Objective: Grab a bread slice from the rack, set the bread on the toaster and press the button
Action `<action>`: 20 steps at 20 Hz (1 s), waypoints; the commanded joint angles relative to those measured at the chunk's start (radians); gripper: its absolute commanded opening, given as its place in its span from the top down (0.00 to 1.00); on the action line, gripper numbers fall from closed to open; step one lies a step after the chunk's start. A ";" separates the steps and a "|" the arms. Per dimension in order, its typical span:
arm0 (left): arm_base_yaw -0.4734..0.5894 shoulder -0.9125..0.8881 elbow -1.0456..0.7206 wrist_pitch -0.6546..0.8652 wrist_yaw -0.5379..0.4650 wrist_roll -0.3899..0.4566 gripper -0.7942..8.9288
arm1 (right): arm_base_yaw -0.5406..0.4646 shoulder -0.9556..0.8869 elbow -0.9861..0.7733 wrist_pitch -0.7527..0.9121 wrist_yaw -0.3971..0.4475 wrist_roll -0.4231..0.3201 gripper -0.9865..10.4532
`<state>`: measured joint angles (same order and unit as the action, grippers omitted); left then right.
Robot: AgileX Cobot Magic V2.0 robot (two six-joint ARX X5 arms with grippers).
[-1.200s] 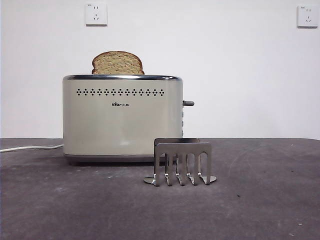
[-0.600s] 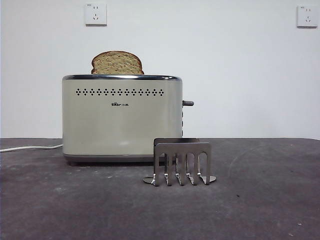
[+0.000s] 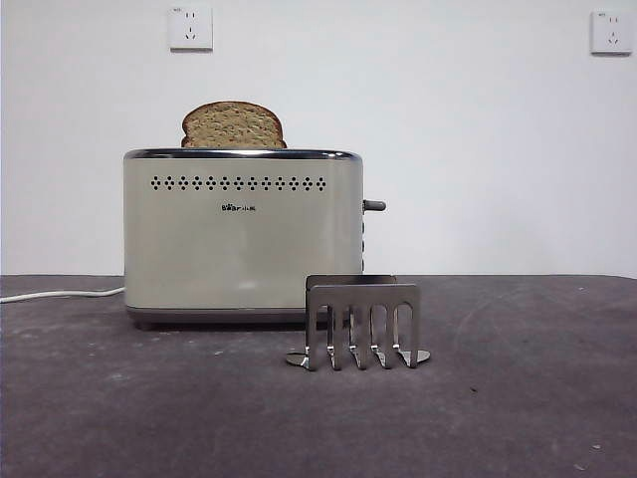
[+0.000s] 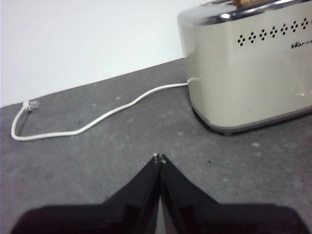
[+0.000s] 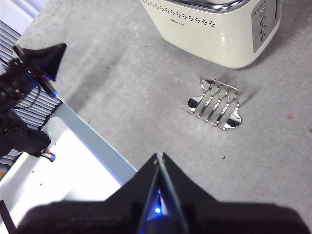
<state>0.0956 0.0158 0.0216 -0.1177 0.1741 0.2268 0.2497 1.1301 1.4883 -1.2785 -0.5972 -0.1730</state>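
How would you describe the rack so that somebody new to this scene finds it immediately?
Find the big cream-white toaster with a slice of bread standing up from its top. On the dark table in front of its lower corner, on the side where the button sticks out, stands the rack. It is the only low grey metal piece, with comb-like prongs.

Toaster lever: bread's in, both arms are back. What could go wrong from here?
1. The lever is small and sits on the toaster's narrow side; a hand coming down could slip off it.
2. The slice of bread sticks up well above the slot, so it looks not yet lowered.
3. The rack stands just in front of the lever's corner; a low approach may knock it.
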 commanded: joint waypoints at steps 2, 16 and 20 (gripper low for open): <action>0.003 -0.014 -0.019 -0.060 0.008 -0.055 0.92 | 0.001 0.001 -0.006 0.006 0.002 -0.009 0.91; 0.003 -0.013 -0.019 -0.052 0.010 -0.097 0.92 | 0.000 0.001 -0.006 0.006 0.002 -0.009 0.91; 0.003 -0.013 -0.019 -0.052 0.010 -0.097 0.92 | 0.000 0.001 -0.006 0.006 0.003 -0.009 0.91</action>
<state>0.0956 0.0048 0.0177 -0.1719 0.1856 0.1436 0.2497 1.1301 1.4883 -1.2785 -0.5964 -0.1730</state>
